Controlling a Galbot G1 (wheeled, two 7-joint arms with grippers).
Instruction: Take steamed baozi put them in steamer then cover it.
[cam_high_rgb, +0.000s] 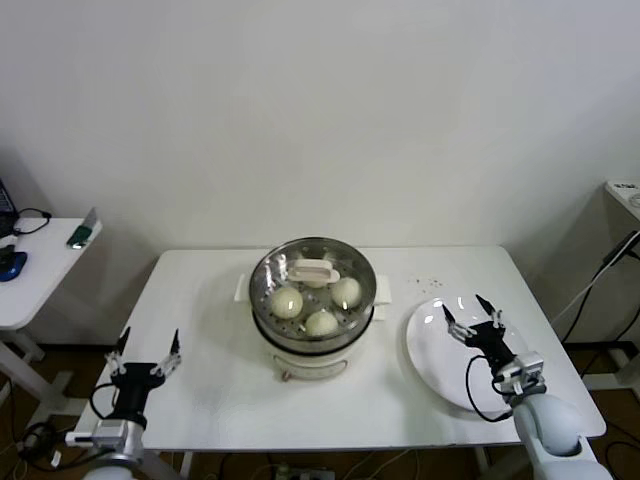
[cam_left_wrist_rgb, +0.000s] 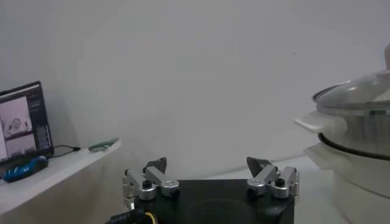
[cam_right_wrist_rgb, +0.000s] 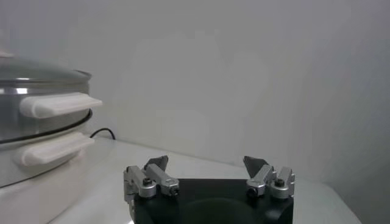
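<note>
The steamer (cam_high_rgb: 312, 340) stands mid-table on its cream base. The clear glass cover (cam_high_rgb: 270, 272) sits on it, pale handle (cam_high_rgb: 315, 270) at its centre. Under the glass I see three cream-white baozi (cam_high_rgb: 287, 302); a fourth is mostly hidden behind the handle. My left gripper (cam_high_rgb: 147, 353) is open and empty at the table's front left, apart from the steamer. My right gripper (cam_high_rgb: 472, 314) is open and empty over the white plate. The steamer also shows in the left wrist view (cam_left_wrist_rgb: 356, 143) and in the right wrist view (cam_right_wrist_rgb: 36, 146). The left gripper (cam_left_wrist_rgb: 207, 166) and the right gripper (cam_right_wrist_rgb: 206, 165) each show spread fingers.
An empty flat white plate (cam_high_rgb: 440, 362) lies on the table (cam_high_rgb: 210, 390) right of the steamer. A side table (cam_high_rgb: 30, 285) with small devices stands at the far left. Dark specks (cam_high_rgb: 425, 281) lie near the table's back right. A laptop screen (cam_left_wrist_rgb: 21, 122) shows on the side table.
</note>
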